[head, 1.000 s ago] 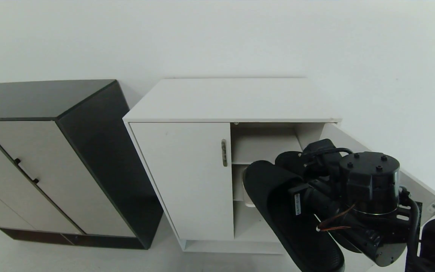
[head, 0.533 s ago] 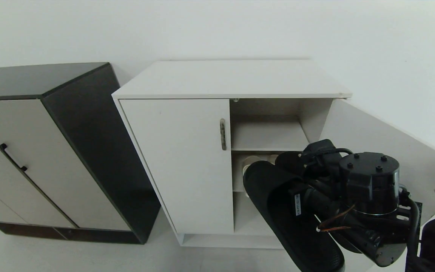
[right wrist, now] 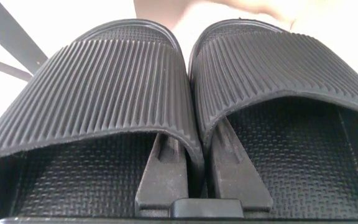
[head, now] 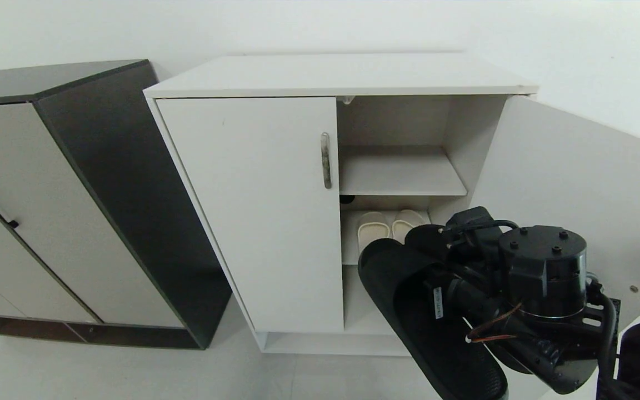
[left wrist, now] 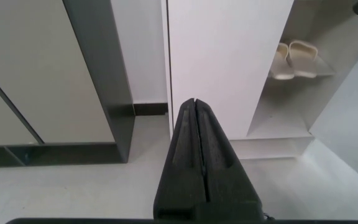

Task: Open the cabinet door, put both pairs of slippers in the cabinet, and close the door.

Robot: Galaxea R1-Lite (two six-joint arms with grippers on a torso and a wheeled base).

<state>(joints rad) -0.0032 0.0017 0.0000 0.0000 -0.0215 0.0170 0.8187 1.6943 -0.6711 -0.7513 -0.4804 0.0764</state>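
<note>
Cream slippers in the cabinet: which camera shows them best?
The left wrist view: the cream slippers lie side by side on the shelf, both plain to see. In the head view the held black slippers cover their near ends. In the right wrist view a pale blur past the black pair may be them.

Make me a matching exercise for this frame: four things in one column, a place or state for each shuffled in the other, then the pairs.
Things
1. black slippers
2. cream slippers
3. left cabinet door
4. right cabinet door

Place or state
A. swung open
B. in the middle compartment of the cabinet
C. held by the right gripper
D. shut

Pairs: 1-C, 2-B, 3-D, 4-A
</note>
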